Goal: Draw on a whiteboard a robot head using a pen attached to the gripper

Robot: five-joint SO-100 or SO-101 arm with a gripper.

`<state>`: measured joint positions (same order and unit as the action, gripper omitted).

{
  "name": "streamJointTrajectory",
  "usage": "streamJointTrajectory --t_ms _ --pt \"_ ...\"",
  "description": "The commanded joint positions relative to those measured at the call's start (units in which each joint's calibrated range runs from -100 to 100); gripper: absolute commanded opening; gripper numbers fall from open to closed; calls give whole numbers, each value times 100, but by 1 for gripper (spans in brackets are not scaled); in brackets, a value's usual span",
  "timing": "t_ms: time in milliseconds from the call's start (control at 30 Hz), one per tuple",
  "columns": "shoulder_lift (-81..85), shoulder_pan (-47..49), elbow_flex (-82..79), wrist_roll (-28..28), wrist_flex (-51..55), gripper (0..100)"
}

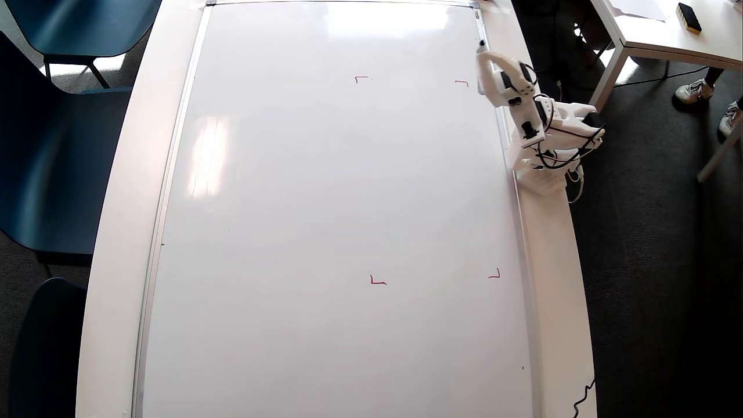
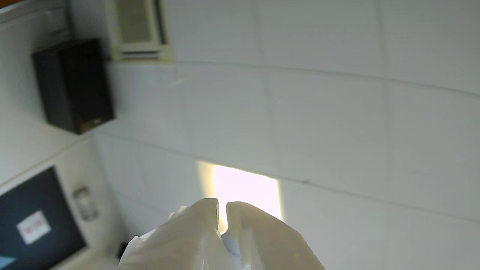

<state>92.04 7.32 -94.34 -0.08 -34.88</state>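
- Overhead view: whiteboard (image 1: 325,232), glossy white with a thin silver frame, lies flat on the white counter (image 1: 119,232) and covers most of it.
- Four small red corner marks (image 1: 377,281) on the board's right half; the area between them is bare, no blue line showing.
- White arm with black servos folded at the board's upper right edge, base on the counter rim.
- Hand (image 1: 483,55) points toward the top of the frame, over the board's frame.
- Pen (image 1: 481,44): small dark tip showing at the hand's end.
- Blue chairs (image 1: 52,145) at left.
- Wrist view: hand (image 2: 222,208) aimed at ceiling tiles; jaws nearly together with a narrow slit; pen not visible here, grip cannot be judged.
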Motion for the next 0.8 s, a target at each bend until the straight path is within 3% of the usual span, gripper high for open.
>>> streamJointTrajectory --t_ms 0,100,267,300,767 --pt "-872 -50 1640 -19 2115 1" --pt "-1652 -35 2802 -24 3323 1" --pt "-3229 -116 5071 -491 5738 1" --pt "-3623 -212 5725 -636 6659 1" --pt "-5778 -293 8766 -775 12246 1"
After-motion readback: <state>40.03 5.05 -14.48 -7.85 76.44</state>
